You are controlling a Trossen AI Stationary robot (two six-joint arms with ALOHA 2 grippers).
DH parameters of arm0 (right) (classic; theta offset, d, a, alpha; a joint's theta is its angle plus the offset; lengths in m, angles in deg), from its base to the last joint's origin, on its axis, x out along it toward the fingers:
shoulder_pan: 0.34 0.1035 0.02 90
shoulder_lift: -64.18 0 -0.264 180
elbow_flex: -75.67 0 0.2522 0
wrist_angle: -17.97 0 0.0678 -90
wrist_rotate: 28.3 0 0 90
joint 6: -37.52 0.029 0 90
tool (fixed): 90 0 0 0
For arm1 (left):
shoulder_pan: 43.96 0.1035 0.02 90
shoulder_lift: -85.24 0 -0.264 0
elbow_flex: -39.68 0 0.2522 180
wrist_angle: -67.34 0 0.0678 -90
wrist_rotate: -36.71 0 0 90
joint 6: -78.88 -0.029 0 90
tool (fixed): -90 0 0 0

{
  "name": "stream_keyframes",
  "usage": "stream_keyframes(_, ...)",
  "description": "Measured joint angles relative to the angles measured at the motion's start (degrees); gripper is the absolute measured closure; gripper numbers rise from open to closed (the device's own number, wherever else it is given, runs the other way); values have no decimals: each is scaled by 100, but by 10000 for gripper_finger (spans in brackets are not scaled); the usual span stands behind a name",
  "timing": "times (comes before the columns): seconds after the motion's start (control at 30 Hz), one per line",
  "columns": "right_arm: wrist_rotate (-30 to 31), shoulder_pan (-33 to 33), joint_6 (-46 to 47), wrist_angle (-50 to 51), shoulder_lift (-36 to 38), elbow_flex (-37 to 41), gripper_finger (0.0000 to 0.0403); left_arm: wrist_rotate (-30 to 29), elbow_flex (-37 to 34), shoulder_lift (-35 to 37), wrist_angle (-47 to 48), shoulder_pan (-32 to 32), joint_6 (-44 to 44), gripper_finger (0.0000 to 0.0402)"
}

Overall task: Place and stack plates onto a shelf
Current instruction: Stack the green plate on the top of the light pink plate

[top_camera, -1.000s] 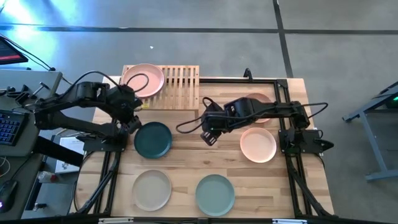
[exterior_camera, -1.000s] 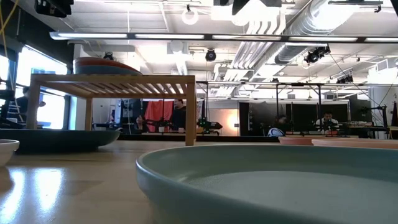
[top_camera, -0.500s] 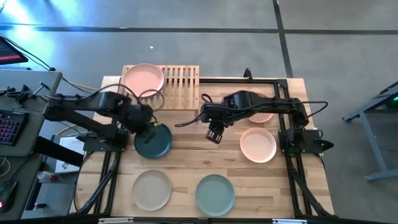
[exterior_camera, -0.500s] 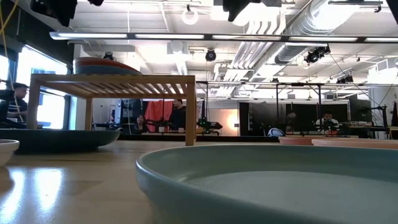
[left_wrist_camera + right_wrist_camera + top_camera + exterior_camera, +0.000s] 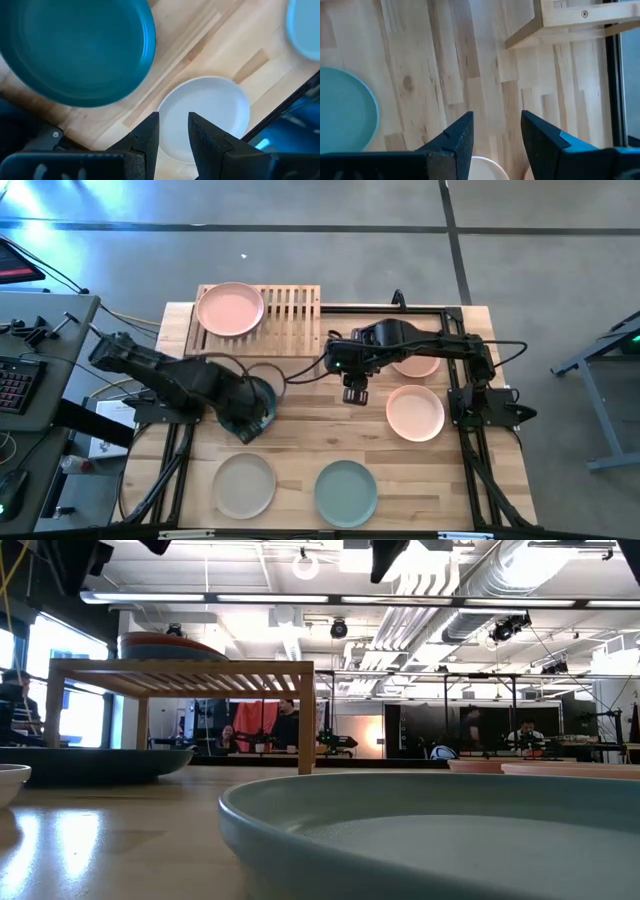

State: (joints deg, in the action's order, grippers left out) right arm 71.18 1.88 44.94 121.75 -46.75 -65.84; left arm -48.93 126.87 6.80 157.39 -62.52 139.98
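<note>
left jaws (image 5: 246, 423) hovering released over the dark teal plate (image 5: 262, 399), right jaws (image 5: 355, 393) hanging released above bare table (image 5: 300, 430) beside the shelf (image 5: 290, 320).

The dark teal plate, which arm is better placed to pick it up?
Left. The left gripper, open, hangs right over the teal plate; the right gripper is above bare table.

shelf (image 5: 272, 318): slatted rack at the table's far edge, peach-pink plate (image 5: 230, 309) sitting on its left end
left gripper (image 5: 247, 423): over the dark teal plate (image 5: 262, 396), covering most of it
right gripper (image 5: 355, 393): mid-table, above bare wood
near edge: beige plate (image 5: 245, 485) and sage green plate (image 5: 346, 492) side by side
right side: two more pink plates (image 5: 415, 412), close together
</note>
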Motion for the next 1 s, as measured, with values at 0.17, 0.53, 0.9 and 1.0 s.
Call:
stream_keyframes(0.17,-341,-39,-530,0,0,2,262,-94,0,-385,-2,-407,188,311)
stream_keyframes(0.53,-398,-48,-996,0,0,2,262,-509,0,-1129,-103,-1110,184,311)
stream_keyframes(0.9,-396,-220,-986,0,2,2,262,-980,0,-1367,-45,-1651,171,311)
stream_keyframes(1.0,-398,-221,-985,0,2,2,262,-1128,0,-1383,21,-1730,-14,311)
